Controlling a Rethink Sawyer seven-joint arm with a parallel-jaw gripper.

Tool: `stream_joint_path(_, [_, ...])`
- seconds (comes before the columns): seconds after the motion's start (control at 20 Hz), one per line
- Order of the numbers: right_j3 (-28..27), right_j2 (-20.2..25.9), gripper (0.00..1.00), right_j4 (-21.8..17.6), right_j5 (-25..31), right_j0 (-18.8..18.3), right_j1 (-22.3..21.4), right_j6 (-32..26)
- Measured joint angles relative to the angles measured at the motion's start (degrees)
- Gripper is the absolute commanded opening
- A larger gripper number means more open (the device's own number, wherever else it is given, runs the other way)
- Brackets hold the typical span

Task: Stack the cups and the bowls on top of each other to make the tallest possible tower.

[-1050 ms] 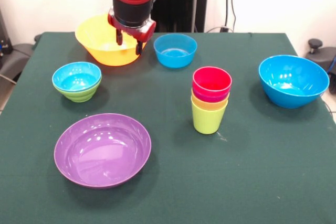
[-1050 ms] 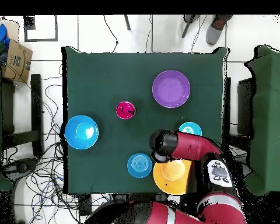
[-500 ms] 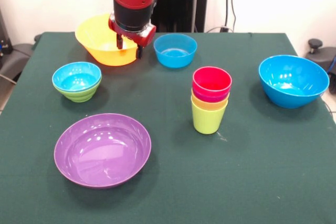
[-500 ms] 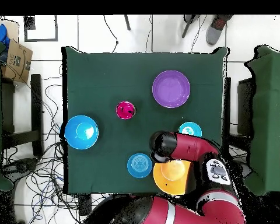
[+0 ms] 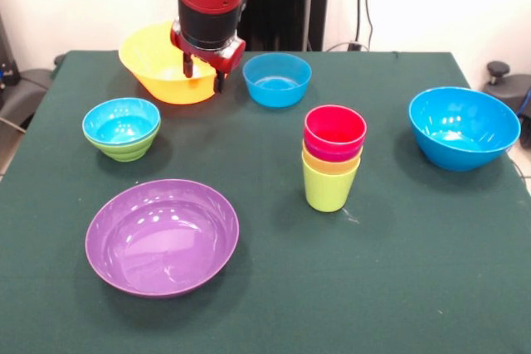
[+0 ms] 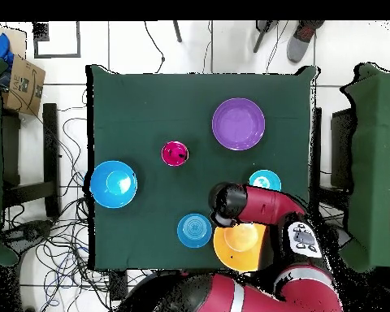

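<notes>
My gripper [image 5: 204, 73] hangs open and empty over the near rim of the large yellow-orange bowl [image 5: 153, 64], its dark fingers [image 5: 188, 65] apart. The tower [image 5: 333, 158] is a nest of cups: red on top, then purple and yellow, with lime green lowest. A small blue bowl [image 5: 277, 80] sits just right of the gripper. Another small blue bowl rests inside the green bowl [image 5: 122, 128] at the left. The wide purple bowl [image 5: 162, 235] lies near the front and the large blue bowl [image 5: 463, 127] at the right. Overhead, the arm's wrist [image 6: 225, 203] covers the gripper beside the yellow-orange bowl [image 6: 240, 246].
The green cloth table [image 5: 398, 271] has its edges close behind the yellow-orange bowl. Overhead, cables lie on the floor to the left and a cardboard box [image 6: 19, 81] stands at the upper left. A shoe [image 6: 300, 41] shows past the table's top edge.
The gripper has come down slightly. The bowls and cups have not moved.
</notes>
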Motion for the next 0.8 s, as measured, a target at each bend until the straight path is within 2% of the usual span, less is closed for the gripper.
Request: stream_joint_path(0.8, [0.00, -0.08, 1.00, 0.00, -1.42, 0.01, 0.00, 0.00])
